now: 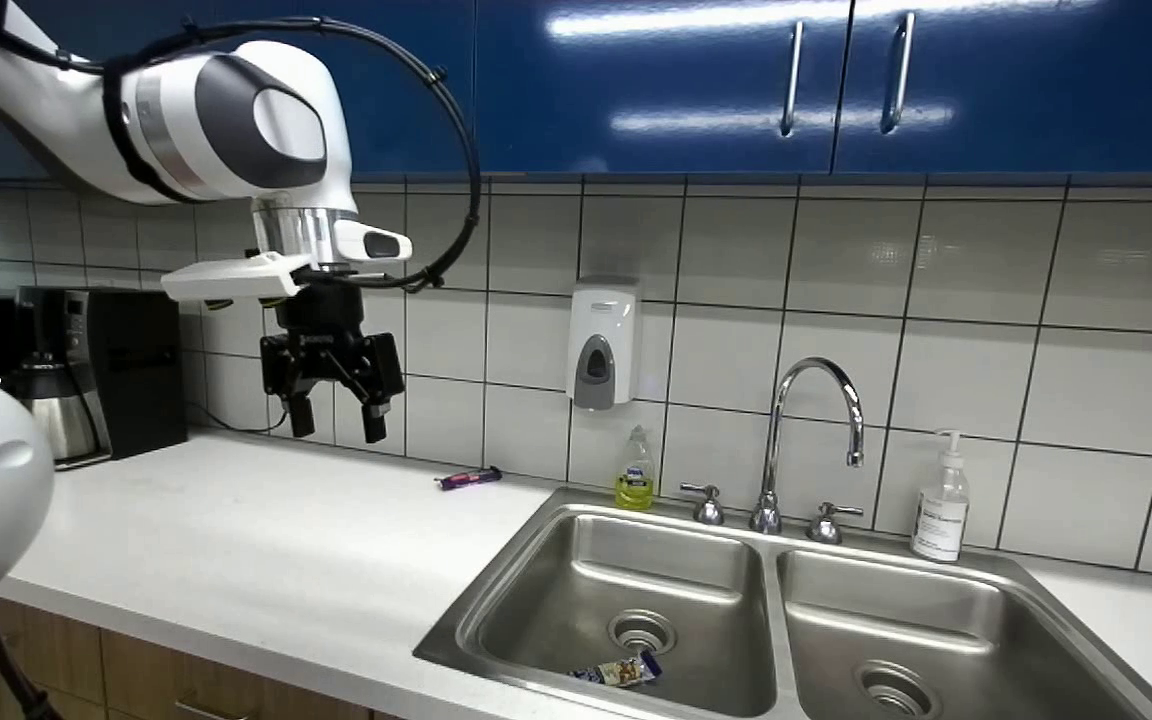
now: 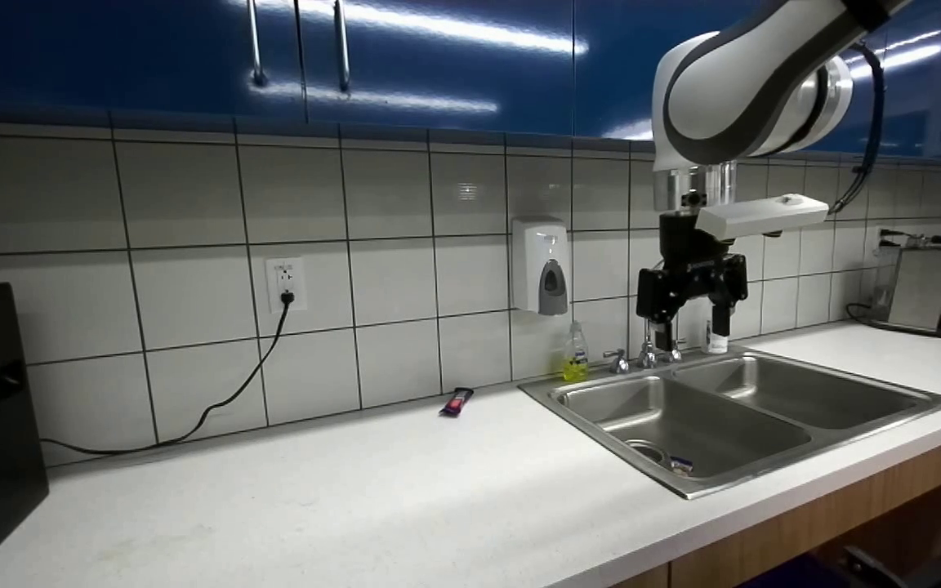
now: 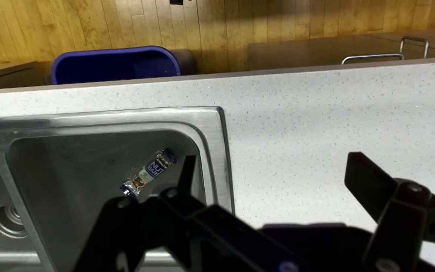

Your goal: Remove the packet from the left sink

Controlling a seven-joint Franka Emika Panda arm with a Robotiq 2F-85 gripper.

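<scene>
The packet [image 1: 621,670] is a small nut-bar wrapper with dark blue ends and a printed white and brown middle. It lies flat on the floor of the left sink [image 1: 716,615], near the drain and front wall. Both also show in an exterior view, the packet [image 2: 681,466] small and partly behind the rim of the left sink [image 2: 732,433]. In the wrist view the packet [image 3: 147,174] lies diagonally in the basin, left of the jaws. My gripper [image 1: 338,422], also seen in an exterior view [image 2: 692,330] and the wrist view [image 3: 274,170], is open and empty, high above the counter.
A purple wrapped bar [image 1: 469,479] lies on the counter by the wall. The faucet [image 1: 771,450], yellow soap bottle [image 1: 635,475] and pump bottle [image 1: 941,505] stand behind the basins. A black coffee machine [image 1: 126,370] stands far left. A blue bin [image 3: 115,64] is below the counter.
</scene>
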